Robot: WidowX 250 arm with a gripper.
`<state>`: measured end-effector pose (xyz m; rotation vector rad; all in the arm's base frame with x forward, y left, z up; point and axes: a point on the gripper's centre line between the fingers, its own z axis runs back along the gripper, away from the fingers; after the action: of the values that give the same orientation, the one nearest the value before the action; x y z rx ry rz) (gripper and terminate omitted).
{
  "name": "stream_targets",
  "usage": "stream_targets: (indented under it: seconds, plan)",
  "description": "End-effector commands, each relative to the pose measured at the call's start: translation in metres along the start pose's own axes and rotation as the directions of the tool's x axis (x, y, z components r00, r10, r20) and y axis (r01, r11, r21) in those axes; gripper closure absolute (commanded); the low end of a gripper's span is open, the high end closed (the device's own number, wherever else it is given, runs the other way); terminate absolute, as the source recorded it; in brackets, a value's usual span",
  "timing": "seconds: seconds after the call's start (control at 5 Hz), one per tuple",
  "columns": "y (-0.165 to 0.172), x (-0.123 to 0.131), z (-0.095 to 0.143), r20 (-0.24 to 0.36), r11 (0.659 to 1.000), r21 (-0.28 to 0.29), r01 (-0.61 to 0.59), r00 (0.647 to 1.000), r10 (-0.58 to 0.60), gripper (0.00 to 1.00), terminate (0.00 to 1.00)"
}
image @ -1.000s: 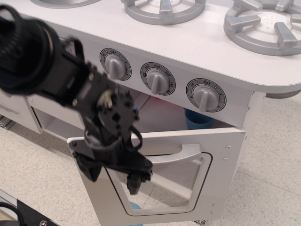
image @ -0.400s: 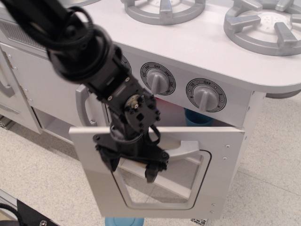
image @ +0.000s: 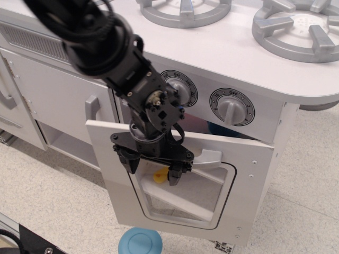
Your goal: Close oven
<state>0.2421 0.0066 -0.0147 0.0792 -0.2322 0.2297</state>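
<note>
The gripper hangs with its fingers spread wide, pressed against the front of the oven door at the left end of the silver handle. The door stands partly open, its left edge well out from the frame. Behind the window a yellow object shows. A blue disc lies on the floor below.

My arm runs out of the frame at the upper left and covers the leftmost knob entirely. My gripper hides the left half of the oven door's handle. Whether my fingers actually touch the door I cannot tell. The burners are cut by the top edge. The yellow thing behind the window is too obscured to identify.
</note>
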Motion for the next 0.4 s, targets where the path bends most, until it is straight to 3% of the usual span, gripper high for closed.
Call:
stream_targets:
  seconds: [0.0, 0.2]
  plan:
    - [0.0013, 0.0235, 0.0059, 0.066, 0.999, -0.006, -0.038, 0.997, 0.038, 0.0, 0.0]
    - [0.0026, 0.0302, 0.0077, 0.087, 0.999, -0.006, -0.054, 0.995, 0.054, 0.0, 0.0]
